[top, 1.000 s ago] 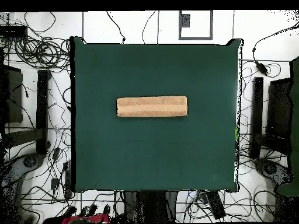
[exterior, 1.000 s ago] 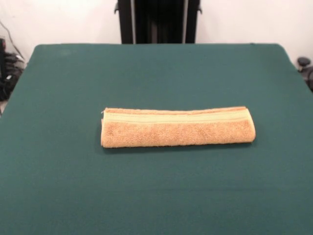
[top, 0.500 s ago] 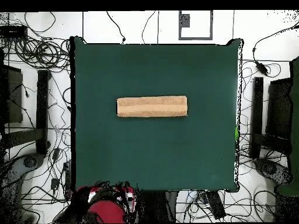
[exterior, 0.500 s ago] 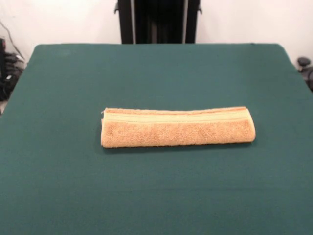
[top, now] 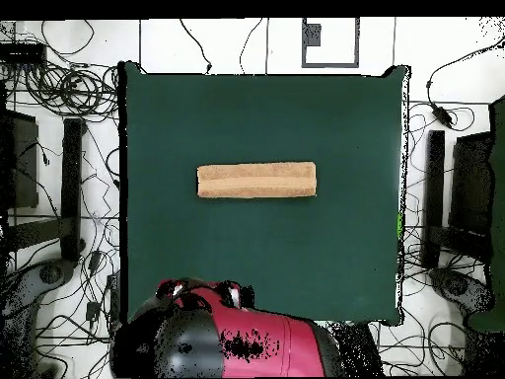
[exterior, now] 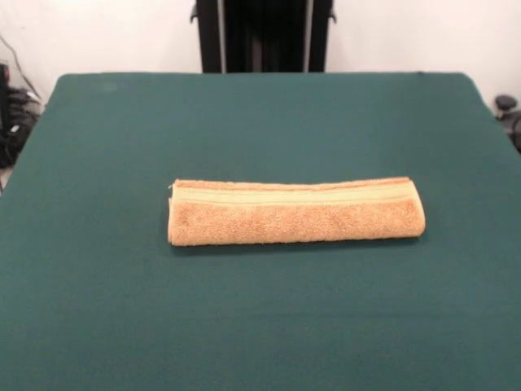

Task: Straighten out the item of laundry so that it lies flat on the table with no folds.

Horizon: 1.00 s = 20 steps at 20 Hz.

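The item of laundry [exterior: 296, 213] is an orange-tan terry towel folded into a long narrow strip, lying crosswise near the middle of the table [exterior: 260, 326]. A paler woven band runs along its far long edge. From overhead the folded item of laundry [top: 256, 180] lies slightly above the centre of the table [top: 261, 109]. A bulky red and black part of the robot arm [top: 222, 341] hangs over the table's bottom edge in the overhead view, well apart from the towel. I cannot pick out the gripper in either view.
Cables [top: 59, 89], black stands [top: 71, 188] and equipment crowd the floor on both sides of the table. A black upright frame [exterior: 262, 34] stands behind the table's far edge.
The red and black arm has swung further into the overhead view, from bottom left towards the table's bottom edge. The towel has not moved.
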Motion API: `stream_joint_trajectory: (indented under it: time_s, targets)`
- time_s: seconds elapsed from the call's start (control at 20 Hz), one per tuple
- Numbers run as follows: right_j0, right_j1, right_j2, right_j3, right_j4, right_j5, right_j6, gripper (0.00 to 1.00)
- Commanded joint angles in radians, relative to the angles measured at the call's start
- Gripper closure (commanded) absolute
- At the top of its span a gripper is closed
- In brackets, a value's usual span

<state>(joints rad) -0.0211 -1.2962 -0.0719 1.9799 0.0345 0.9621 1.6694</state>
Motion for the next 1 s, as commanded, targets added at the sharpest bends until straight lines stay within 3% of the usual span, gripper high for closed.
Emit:
stream_joint_trajectory:
  time_s: [0.05, 1.0]
  targets:
    - [-0.006, 0.232, 0.078, -0.076, -0.001, -0.082, 0.204, 0.0]
    - [0.036, 0.562, 0.054, -0.124, 0.002, -0.462, 0.215, 0.0]
